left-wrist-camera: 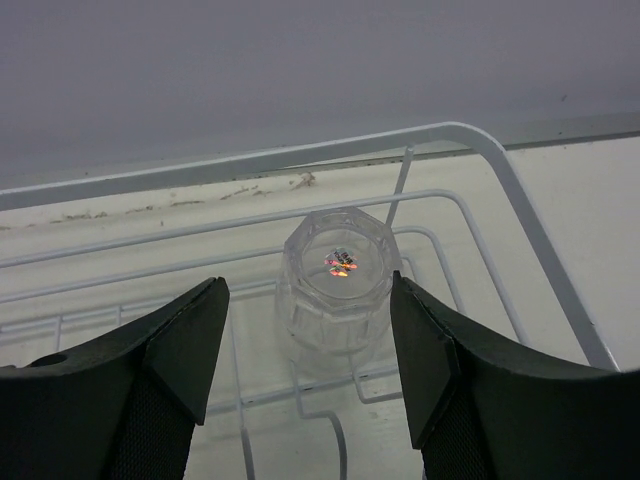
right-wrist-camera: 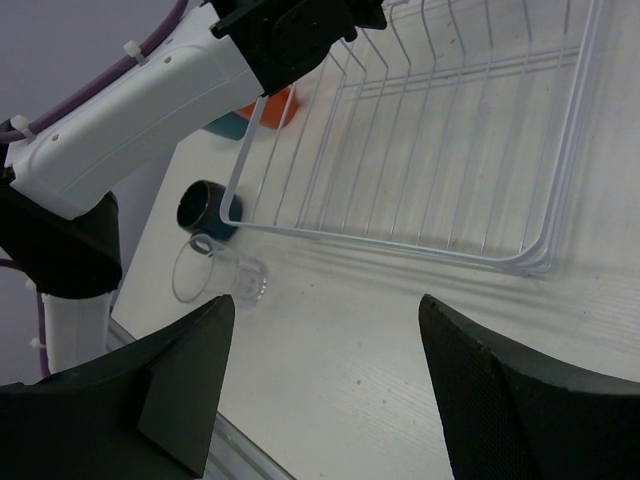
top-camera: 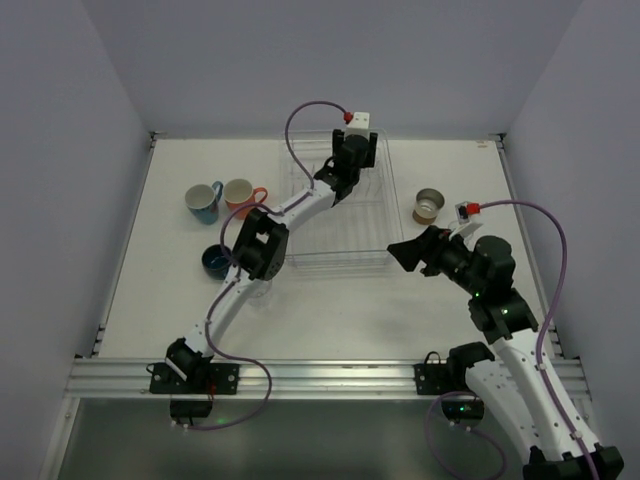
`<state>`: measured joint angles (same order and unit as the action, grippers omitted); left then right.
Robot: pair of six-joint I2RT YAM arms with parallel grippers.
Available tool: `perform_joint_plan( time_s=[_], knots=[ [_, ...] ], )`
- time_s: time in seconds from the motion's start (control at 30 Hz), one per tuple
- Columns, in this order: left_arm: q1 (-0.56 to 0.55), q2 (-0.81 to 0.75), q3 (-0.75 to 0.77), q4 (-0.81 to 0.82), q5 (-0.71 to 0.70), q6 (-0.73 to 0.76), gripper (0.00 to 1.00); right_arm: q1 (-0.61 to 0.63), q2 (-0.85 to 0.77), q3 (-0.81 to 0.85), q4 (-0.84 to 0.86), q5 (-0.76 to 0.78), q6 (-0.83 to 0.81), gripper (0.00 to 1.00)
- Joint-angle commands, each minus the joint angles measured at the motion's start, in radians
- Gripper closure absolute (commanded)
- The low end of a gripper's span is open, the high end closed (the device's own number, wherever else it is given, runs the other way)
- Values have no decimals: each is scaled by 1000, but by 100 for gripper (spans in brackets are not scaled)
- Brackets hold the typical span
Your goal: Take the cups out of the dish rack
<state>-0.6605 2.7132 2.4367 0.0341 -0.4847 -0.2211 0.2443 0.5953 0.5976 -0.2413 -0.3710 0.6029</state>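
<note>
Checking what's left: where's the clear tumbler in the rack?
Left wrist view: the clear tumbler stands inside the dish rack, near its rounded corner, just ahead of the open left gripper.

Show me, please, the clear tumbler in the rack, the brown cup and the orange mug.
clear tumbler (left-wrist-camera: pixel 336 295), left wrist view, side wall.
brown cup (top-camera: pixel 429 205), top external view, open mouth.
orange mug (top-camera: pixel 239 194), top external view, open mouth.

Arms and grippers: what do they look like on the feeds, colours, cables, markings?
The left arm and right arm have white shells and black joints. A purple cable loops along each to a white wrist box with a red plug. The left gripper and right gripper have black wedge-shaped fingers with textured inner pads.
</note>
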Motion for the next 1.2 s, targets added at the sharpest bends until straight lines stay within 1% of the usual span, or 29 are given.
perform_joint_plan(
  time_s=[0.0,0.2,0.3,0.33,0.47,0.5,0.67,0.7,0.77,0.9,1.03,1.1,1.17],
  knots=[
    [9,29,55,81,38,-49,28,12,0,-1,14,-48,8,23],
    [12,56,61,130,89,-60,28,53,18,7,23,-37,5,23],
    [16,66,64,147,98,-70,32,72,38,13,27,-39,1,24],
    [19,69,67,151,98,-75,35,84,43,14,27,-37,1,24],
    [42,76,67,182,119,-109,43,108,50,19,23,-23,1,24],
    [44,77,67,191,132,-112,47,113,52,25,23,-23,5,24],
    [50,89,65,205,147,-109,61,139,58,62,11,-2,-3,24],
    [52,91,64,204,152,-109,65,142,60,67,10,1,-5,24],
    [52,70,30,222,153,-97,70,145,63,70,7,9,-9,24],
    [52,-25,-112,283,159,-93,78,147,87,68,16,12,-12,24],
    [45,-150,-220,349,173,-70,81,148,95,65,27,20,-9,24],
    [38,-197,-275,385,176,-58,82,150,97,67,28,20,-11,24],
    [35,-223,-300,406,175,-41,84,151,100,65,31,14,-6,24]
  ],
)
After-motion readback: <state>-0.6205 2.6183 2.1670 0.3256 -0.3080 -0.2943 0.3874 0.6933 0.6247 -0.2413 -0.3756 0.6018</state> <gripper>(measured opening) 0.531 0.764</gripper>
